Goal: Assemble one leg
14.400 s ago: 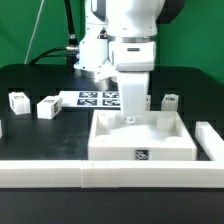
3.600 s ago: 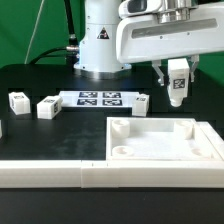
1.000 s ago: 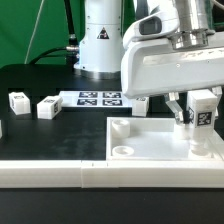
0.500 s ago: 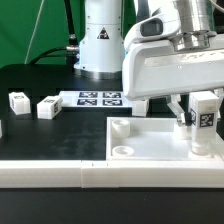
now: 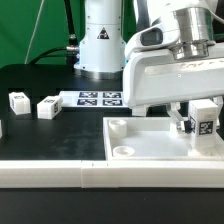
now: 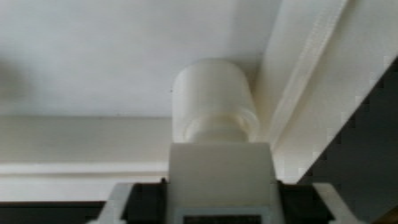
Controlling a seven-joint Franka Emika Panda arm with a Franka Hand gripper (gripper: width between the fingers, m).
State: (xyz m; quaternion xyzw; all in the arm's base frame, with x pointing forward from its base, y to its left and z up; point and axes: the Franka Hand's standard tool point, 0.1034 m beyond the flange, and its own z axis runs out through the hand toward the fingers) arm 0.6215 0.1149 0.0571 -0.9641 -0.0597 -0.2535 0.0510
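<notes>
Lower than half a second ago, the hand (image 5: 199, 113) is clamping the leg (image 5: 207, 125) upright, with the tag facing the camera. It is standing at the corner of the white tray (image 5: 155, 148) at the exterior view's right, its round end in the socket there. Behind, the marker board (image 5: 100, 98) and two small blocks (image 5: 47, 106) are lying on the black desk (image 5: 60, 135).

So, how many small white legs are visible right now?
3. The held leg is between the jaws at the exterior view's right; the outer loose leg and inner loose leg lie at its left. The arm may hide others.
</notes>
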